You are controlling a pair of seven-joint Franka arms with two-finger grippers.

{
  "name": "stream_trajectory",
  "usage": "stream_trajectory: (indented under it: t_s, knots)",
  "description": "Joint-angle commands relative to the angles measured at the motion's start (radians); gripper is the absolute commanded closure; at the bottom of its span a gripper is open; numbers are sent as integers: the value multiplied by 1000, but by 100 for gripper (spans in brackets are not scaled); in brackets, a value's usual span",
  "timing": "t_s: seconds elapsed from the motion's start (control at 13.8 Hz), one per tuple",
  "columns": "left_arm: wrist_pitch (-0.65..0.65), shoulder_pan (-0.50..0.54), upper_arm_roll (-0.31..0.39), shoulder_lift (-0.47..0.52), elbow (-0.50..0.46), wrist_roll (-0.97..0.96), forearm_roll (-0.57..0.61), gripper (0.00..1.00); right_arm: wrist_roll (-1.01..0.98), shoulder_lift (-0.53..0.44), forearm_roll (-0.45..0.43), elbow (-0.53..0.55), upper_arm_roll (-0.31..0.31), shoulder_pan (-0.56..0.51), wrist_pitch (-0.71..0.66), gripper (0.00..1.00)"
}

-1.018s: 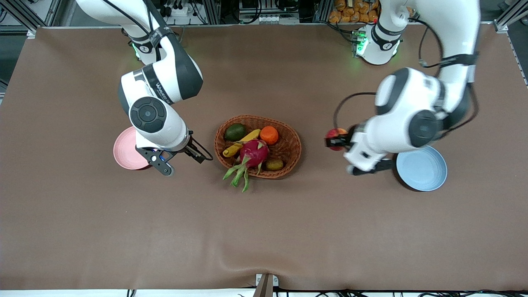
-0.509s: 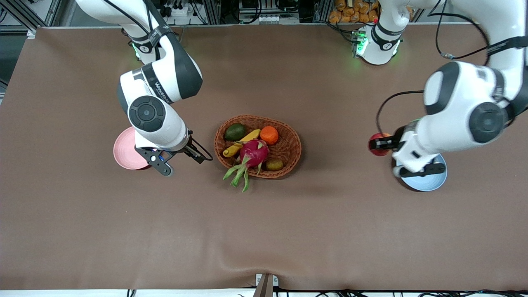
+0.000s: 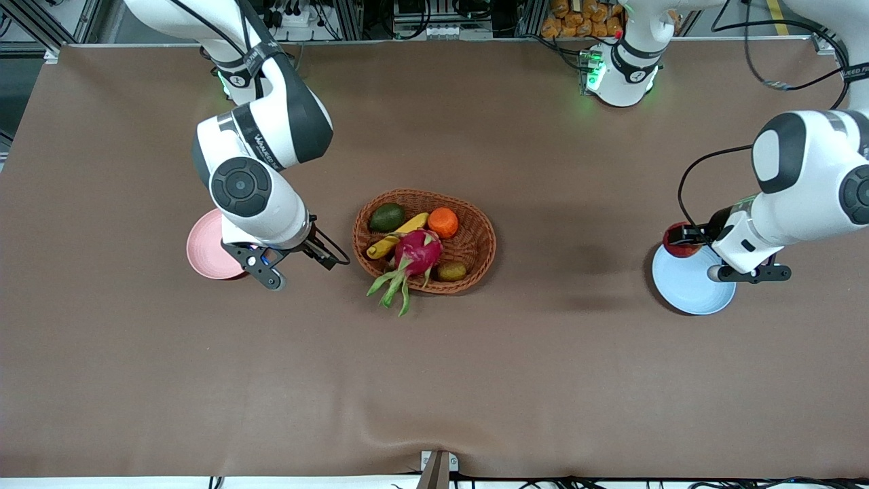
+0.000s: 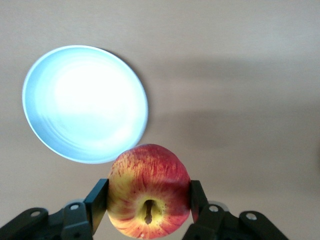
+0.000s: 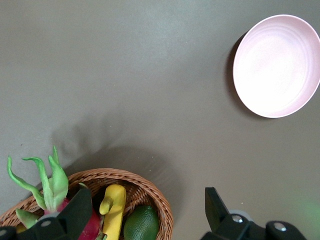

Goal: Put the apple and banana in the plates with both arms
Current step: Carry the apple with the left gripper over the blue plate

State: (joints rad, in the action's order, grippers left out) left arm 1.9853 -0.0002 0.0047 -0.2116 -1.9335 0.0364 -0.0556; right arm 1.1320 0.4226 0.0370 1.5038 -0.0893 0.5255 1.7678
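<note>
The left gripper (image 4: pixel 148 200) is clamped on the apple (image 4: pixel 149 190), one finger pressed to each side of the fruit, stem end facing the wrist camera. In the front view, at centre right of the frame, the apple (image 3: pixel 680 240) hangs over the upper edge of the blue plate (image 3: pixel 689 292), which lies toward the left arm's end of the table.

The right gripper (image 5: pixel 147 210) waits with its jaws spread wide and nothing between them, over bare table between the pink plate (image 3: pixel 204 255) and the wicker basket (image 3: pixel 478 234). The banana (image 3: pixel 397 236) lies in the basket at mid-frame, beside an avocado (image 3: pixel 386 216), an orange (image 3: pixel 442 222) and a dragon fruit (image 3: pixel 417 251).
</note>
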Motion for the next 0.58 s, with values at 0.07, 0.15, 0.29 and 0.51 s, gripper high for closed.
stream_trajectory:
  t_s: [0.07,0.15,0.29,0.51]
  knots:
    - [133,121,-14,46,-154,176,25,80,11,-13,-5,1,6,-7,-16,0]
    - [139,149,-15,46,-163,212,25,80,12,-15,-5,0,6,-7,-16,0]
    - [170,198,-15,28,-166,278,25,80,12,-15,-5,0,6,-7,-16,0]
    - [304,235,-17,-67,-159,373,14,80,11,-18,-6,0,6,-7,-19,0]
